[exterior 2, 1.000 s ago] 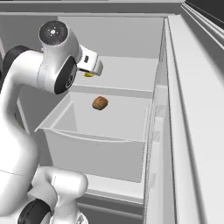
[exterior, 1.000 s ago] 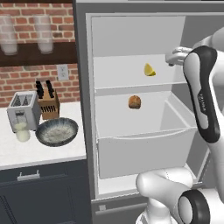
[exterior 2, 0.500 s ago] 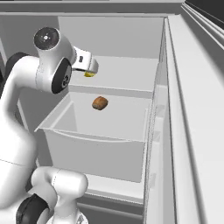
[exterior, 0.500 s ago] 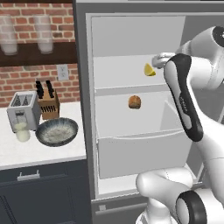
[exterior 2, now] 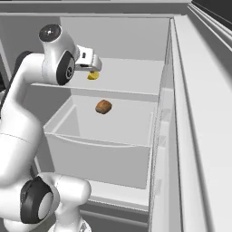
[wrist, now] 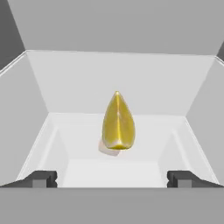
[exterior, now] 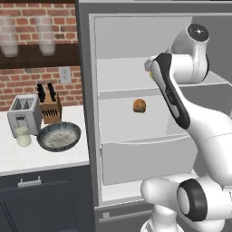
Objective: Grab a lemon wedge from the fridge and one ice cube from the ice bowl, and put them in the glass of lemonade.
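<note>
The tiny bright yellow lemon wedge lies straight ahead of the white arm's two-finger gripper, centred between the two dark fingertips and clear of both. The jaws stand wide apart and hold nothing. Its long axis runs away from the jaws, pointed end farthest. It sits on the white upper shelf of the tall dark grey fridge, smooth-skinned and glossy, tapering to a tip.
</note>
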### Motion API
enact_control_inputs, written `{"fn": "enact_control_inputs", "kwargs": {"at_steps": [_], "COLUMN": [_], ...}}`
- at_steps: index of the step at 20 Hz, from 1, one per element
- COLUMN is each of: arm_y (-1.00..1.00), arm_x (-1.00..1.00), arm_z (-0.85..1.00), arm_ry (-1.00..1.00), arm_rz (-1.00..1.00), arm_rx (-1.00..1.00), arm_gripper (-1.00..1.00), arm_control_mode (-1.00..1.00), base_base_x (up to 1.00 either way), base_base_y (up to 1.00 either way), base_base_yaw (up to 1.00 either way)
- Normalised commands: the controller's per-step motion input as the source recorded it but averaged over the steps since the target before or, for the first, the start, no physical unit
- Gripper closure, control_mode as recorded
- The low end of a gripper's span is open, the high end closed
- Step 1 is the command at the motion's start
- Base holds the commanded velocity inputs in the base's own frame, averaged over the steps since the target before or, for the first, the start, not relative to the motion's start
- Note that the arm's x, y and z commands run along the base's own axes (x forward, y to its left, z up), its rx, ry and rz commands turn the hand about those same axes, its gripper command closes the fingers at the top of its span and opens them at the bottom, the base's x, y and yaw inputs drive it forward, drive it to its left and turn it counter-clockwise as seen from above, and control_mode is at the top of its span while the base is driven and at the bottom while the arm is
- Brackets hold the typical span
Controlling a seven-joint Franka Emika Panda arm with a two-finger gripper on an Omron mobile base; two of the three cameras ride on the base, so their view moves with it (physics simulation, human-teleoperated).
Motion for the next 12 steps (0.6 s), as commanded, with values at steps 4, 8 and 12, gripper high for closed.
{"fn": "enact_control_inputs", "kwargs": {"at_steps": [4, 8, 12], "arm_y": [-0.19, -0.01, 0.00], "arm_x": [0.53, 0.16, 0.06], "arm_z": [-0.01, -0.26, -0.32], "arm_ry": [0.12, 0.03, 0.00], "arm_rz": [0.05, 0.05, 0.05], "arm_rx": [-0.01, 0.00, 0.00], "arm_gripper": [-1.00, -1.00, -1.00], "arm_control_mode": [-1.00, -1.00, -1.00], "base_base_x": [0.00, 0.00, 0.00], "base_base_y": [0.00, 0.00, 0.00], "base_base_yaw": [0.00, 0.00, 0.00]}}
